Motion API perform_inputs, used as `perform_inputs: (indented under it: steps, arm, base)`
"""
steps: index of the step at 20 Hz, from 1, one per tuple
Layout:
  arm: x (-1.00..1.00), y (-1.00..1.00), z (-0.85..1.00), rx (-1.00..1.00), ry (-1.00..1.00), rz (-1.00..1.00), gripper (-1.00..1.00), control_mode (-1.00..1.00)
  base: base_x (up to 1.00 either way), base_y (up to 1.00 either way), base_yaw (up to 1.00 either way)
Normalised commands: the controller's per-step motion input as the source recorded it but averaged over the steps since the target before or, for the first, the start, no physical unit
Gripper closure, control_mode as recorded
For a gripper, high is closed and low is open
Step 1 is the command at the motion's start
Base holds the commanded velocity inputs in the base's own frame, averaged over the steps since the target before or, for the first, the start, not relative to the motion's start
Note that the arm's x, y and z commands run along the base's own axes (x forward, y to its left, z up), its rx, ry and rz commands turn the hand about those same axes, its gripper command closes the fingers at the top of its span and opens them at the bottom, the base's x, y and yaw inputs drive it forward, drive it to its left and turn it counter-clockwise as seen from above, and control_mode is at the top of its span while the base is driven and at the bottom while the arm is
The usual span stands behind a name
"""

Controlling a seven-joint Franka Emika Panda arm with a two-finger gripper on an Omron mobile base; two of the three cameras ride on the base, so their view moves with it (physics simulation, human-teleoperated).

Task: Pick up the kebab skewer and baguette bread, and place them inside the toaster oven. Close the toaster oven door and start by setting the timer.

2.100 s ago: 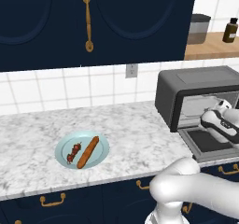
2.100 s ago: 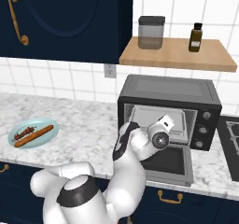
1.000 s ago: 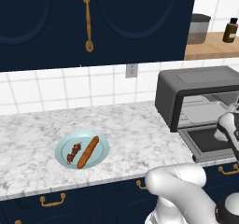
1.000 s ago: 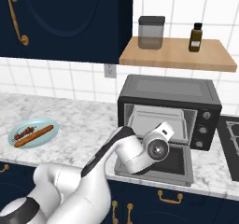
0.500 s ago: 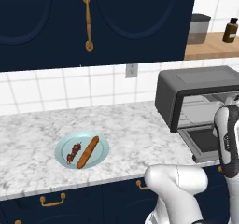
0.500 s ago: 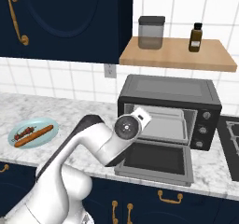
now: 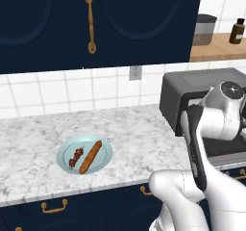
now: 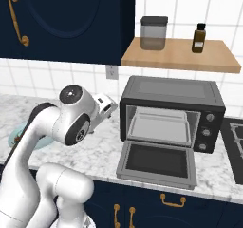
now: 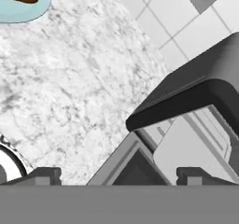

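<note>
Here the skewer (image 7: 76,156) and the baguette (image 7: 91,156) lie side by side on a pale blue plate (image 7: 106,153), the skewer on the left as seen from the left base view, the two close together though whether they touch cannot be told. The plate sits on the counter (image 7: 38,143), well apart from the oven (image 8: 172,114), which stands at the right end of the worktop. The door (image 8: 157,164) is folded down flat toward the room, and a pale tray (image 8: 161,126) shows inside the cavity with nothing on it.

The gripper (image 9: 119,174) hangs over the counter between plate and oven, its two tips set wide apart with nothing between them. From the hand view it looks down on the oven's near corner and the lowered door, with an end of the baguette and the plate rim at the far upper corner.

By the look of it, the opening of the door is done. Both foods remain to be carried in, the door shut, and the timer knob (image 8: 207,118) turned.

The counter is grey-veined white marble over navy drawers with brass pulls. White tile backs it, with a wall socket (image 7: 135,72). Navy cupboards hang above, beside a wooden shelf (image 8: 180,54) bearing a grey canister (image 8: 153,32) and a brown bottle (image 8: 199,38).
</note>
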Motion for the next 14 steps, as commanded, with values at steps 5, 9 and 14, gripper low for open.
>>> perform_inputs:
  steps: [5,9,14]
  arm:
    - [0.15,1.0,-0.1,0.0,0.0,-0.39,-1.0,-1.0]
    - [0.08,1.0,-0.16,0.05,-0.01,-0.32,-1.0,-1.0]
    - [0.0,1.0,-0.34,0.22,-0.02,-0.26,-1.0,-1.0]
  base:
    - [0.0,0.0,0.0]
    - [0.0,0.0,0.0]
    - [0.0,0.0,0.0]
